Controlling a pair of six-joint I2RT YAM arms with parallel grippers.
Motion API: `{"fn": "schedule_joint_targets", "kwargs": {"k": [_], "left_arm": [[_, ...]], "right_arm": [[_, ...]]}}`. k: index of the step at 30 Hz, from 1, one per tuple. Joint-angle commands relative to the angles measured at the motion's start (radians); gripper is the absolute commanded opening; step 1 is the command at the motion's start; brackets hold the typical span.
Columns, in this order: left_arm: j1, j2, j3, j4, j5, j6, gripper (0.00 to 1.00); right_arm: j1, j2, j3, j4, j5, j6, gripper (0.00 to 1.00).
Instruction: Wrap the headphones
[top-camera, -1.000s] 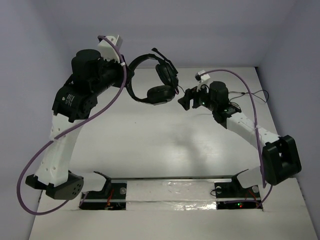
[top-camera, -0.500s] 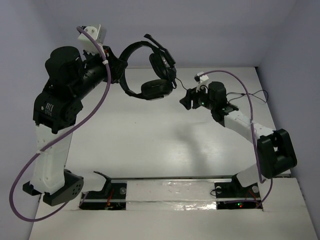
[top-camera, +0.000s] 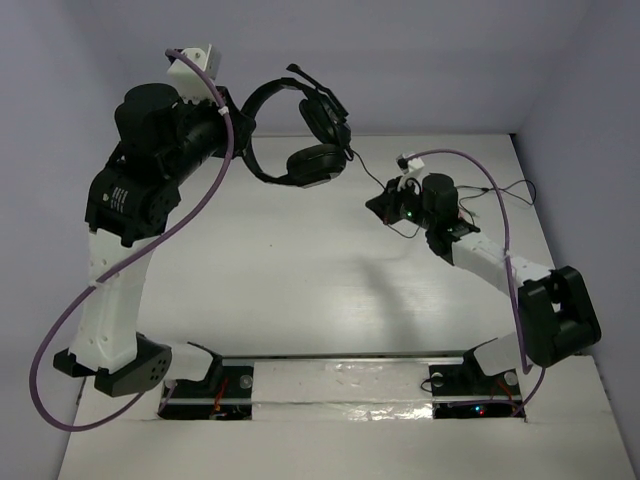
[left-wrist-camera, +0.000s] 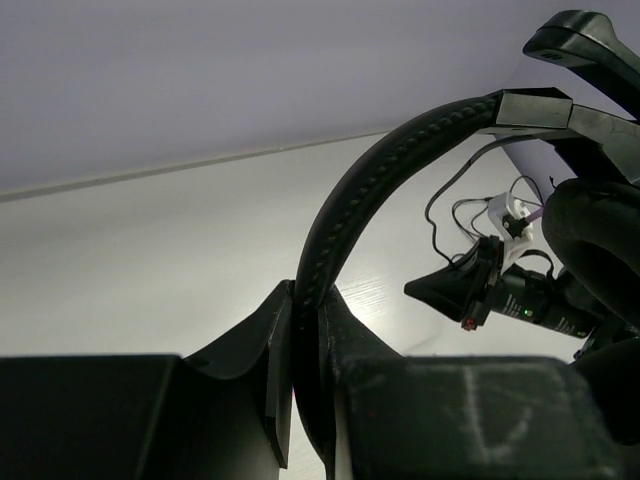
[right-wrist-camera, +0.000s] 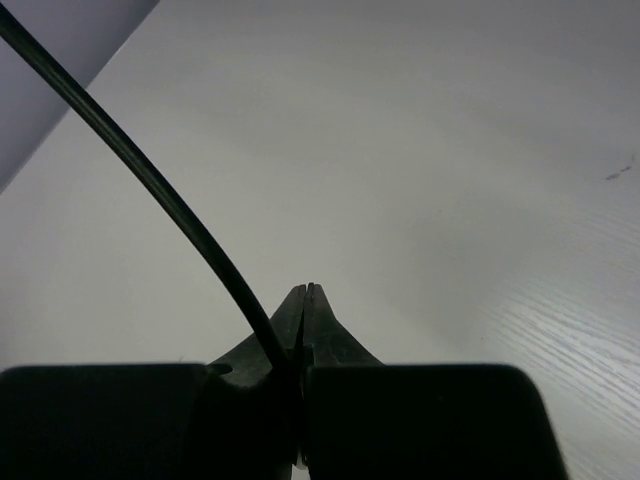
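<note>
The black headphones (top-camera: 318, 162) hang in the air over the far left of the table. My left gripper (top-camera: 243, 135) is shut on their padded headband (left-wrist-camera: 370, 190), which rises from between the fingers (left-wrist-camera: 305, 295) and curves right toward the earcups. To the right and lower, my right gripper (top-camera: 378, 203) is shut well above the table. The thin black cable (right-wrist-camera: 150, 175) runs from the upper left down into the closed jaws of that gripper (right-wrist-camera: 305, 290). Slack cable (top-camera: 505, 188) lies in loops on the table behind the right arm.
The white table (top-camera: 300, 280) lies under both arms. A purple robot cable (top-camera: 480, 165) arches over the right arm and another loops down the left arm (top-camera: 120, 270). Walls close the table at the back and the right.
My right gripper has closed from wide open onto the cable and shifted slightly down and right. The left arm has lifted the headphones up and back.
</note>
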Motion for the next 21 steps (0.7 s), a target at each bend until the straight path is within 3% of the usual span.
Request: {"fn": "schedule_joint_targets", "kwargs": {"k": [1, 6, 8, 13, 21], "left_arm": [[0.006, -0.026, -0.012, 0.139, -0.008, -0.056, 0.0], [0.006, -0.048, -0.177, 0.294, -0.065, -0.152, 0.0], [0.006, -0.042, -0.248, 0.354, -0.188, -0.181, 0.0], [0.015, -0.01, -0.368, 0.461, -0.379, -0.212, 0.0], [0.015, 0.069, -0.466, 0.521, -0.475, -0.219, 0.0]], "right_arm": [[-0.007, -0.047, -0.012, 0.099, -0.02, 0.065, 0.0], [0.068, -0.036, 0.021, -0.016, 0.038, 0.077, 0.0], [0.155, -0.041, 0.032, -0.101, 0.148, 0.066, 0.0], [0.269, -0.113, 0.02, -0.229, 0.22, 0.089, 0.0], [0.486, -0.203, 0.148, -0.571, 0.377, 0.06, 0.0]]}}
